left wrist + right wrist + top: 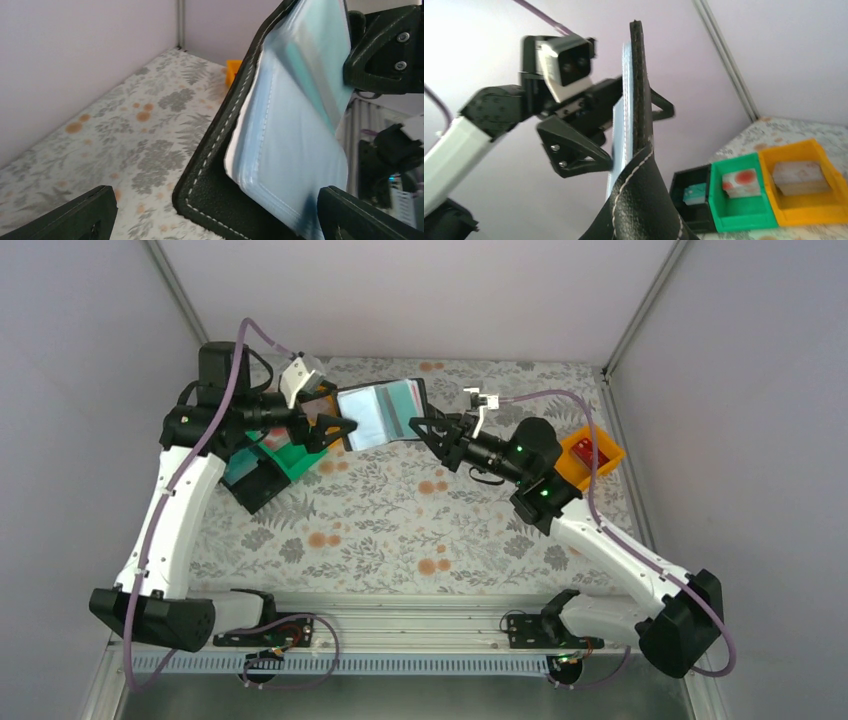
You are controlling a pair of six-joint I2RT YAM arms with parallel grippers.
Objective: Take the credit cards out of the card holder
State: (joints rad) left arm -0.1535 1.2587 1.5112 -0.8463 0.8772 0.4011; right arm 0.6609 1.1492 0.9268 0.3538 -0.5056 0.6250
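Arms, appearance: the left arm and right arm have white link shells, black joint housings and black bases. A purple cable runs along each (loose loops by the bases). Two green status lights glow on the right one. The left gripper is black, with angular jaws and two silver screws. Its wrist camera has a white housing and a dark face.

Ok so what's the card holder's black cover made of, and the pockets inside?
The card holder has a cover that looks like black leather or imitation leather, I can't tell which. It is matte and faintly grained, with white stitching along the edge. The inner pockets look like soft clear plastic film: glossy, bluish, and layered in thin sheets.
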